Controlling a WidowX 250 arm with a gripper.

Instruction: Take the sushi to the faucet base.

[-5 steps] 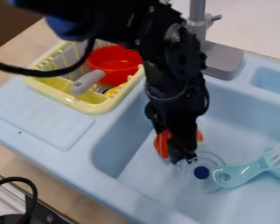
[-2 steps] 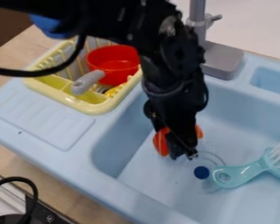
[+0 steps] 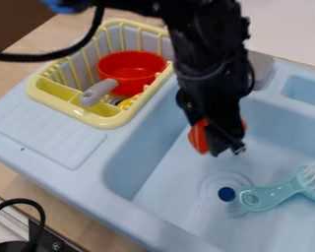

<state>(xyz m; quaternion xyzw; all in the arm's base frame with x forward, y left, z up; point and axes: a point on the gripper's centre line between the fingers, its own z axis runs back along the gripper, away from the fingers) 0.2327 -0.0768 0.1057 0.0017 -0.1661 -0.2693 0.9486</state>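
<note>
The black gripper (image 3: 227,150) hangs over the blue sink basin, above and behind the drain, shut on the orange sushi (image 3: 199,136). Orange shows on both sides of the fingers; the middle of the sushi is hidden behind them. At the sink's back edge stands the grey faucet base (image 3: 260,69), partly covered by the arm, which also hides the faucet's upright pipe.
A yellow dish rack (image 3: 94,119) holding a red pot (image 3: 131,68) with a grey handle stands left of the basin. A teal brush (image 3: 275,194) lies in the basin (image 3: 180,206), its handle end beside the drain (image 3: 226,194).
My gripper has risen and shifted right and back, away from the drain, with the sushi carried along. The arm now covers more of the faucet and less of the rack.
</note>
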